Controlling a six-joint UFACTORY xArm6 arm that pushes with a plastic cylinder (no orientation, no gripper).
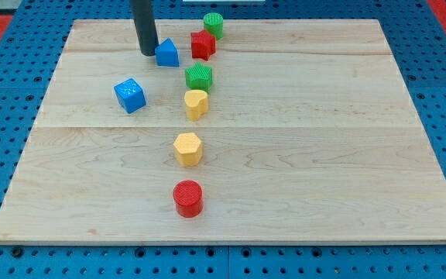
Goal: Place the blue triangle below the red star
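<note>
The blue triangle (167,53) lies near the view's top, just left of the red star (203,44) with a small gap between them. My tip (148,53) stands right at the blue triangle's left side, touching or nearly touching it. The dark rod rises from there out of the view's top.
A green cylinder (214,25) sits above the red star. A green star (199,76) lies below it, then a yellow heart (196,104), a yellow hexagon (188,149) and a red cylinder (187,198). A blue cube (130,94) lies at the left. The wooden board (347,155) sits on a blue pegboard.
</note>
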